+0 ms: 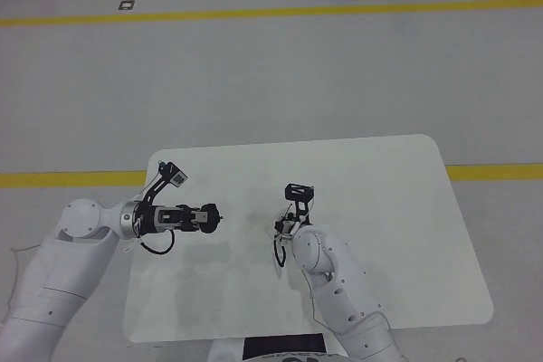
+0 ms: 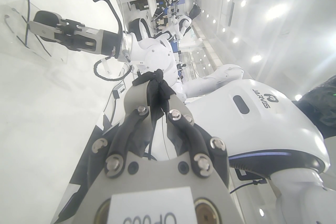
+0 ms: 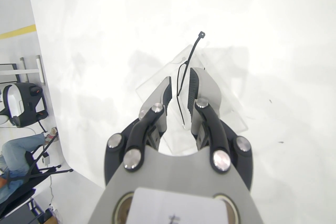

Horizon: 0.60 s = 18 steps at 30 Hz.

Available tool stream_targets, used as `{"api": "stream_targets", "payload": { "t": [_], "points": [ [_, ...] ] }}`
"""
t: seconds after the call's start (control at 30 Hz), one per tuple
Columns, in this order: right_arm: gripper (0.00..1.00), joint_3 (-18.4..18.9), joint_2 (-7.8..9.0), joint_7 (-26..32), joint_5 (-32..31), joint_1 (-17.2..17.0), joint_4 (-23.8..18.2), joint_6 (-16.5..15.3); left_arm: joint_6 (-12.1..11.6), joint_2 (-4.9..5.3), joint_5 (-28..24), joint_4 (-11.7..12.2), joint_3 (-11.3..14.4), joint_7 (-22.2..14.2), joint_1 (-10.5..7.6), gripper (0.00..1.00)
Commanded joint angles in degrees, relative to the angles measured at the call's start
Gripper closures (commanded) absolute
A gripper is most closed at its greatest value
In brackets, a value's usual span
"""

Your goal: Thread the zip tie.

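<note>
The threading looks barely begun, if begun at all. The thin black plastic zip tie [image 3: 195, 46] lies along a clear, flat plastic plate [image 3: 229, 110], which sits tilted on the white rounded table [image 1: 389, 226], a little left of the table's middle. The tie's small square head sticks out past the far edge of the plate, and nothing passes through it. Its strap runs back towards the near side across the plate. Midway a fine black loop bows out beside the strap, and I cannot tell whether that is the tail doubling back or the strap passing through a slot in the plate. By my reckoning the real work is all left to do: take hold of the strap, bring the tail round and feed it through the head.

The right gripper [image 3: 179, 89] hangs directly over the plate with its two ribbed fingers [image 3: 193, 86] apart, only slightly open. The strap runs lengthwise through the gap between them. Neither pad seems to press on the tie, so the gripper holds nothing. The far finger's tip is close beside the strap, and I cannot tell whether the tips touch the plate.

The left gripper [image 2: 157, 93] is well to the left of the plate, pointing towards it across the table, and is not touching the tie. A knotted scrap of black fabric [image 2: 157, 76] sits at its tip, and this gripper is shut.
</note>
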Motion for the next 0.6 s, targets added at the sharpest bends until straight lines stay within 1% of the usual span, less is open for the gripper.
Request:
{"api": "stream_targets", "payload": {
  "t": [0.0,0.57],
  "points": [
    [0.83,0.03,-0.05,0.05,0.08,0.22,0.31,0.00,0.00,0.00,0.00,0.00,0.00,0.00,0.00,1.00],
    [0.84,0.26,-0.65,-0.40,0.19,2.09,3.59,0.00,0.00,0.00,0.00,0.00,0.00,0.00,0.00,1.00]
  ]
}}
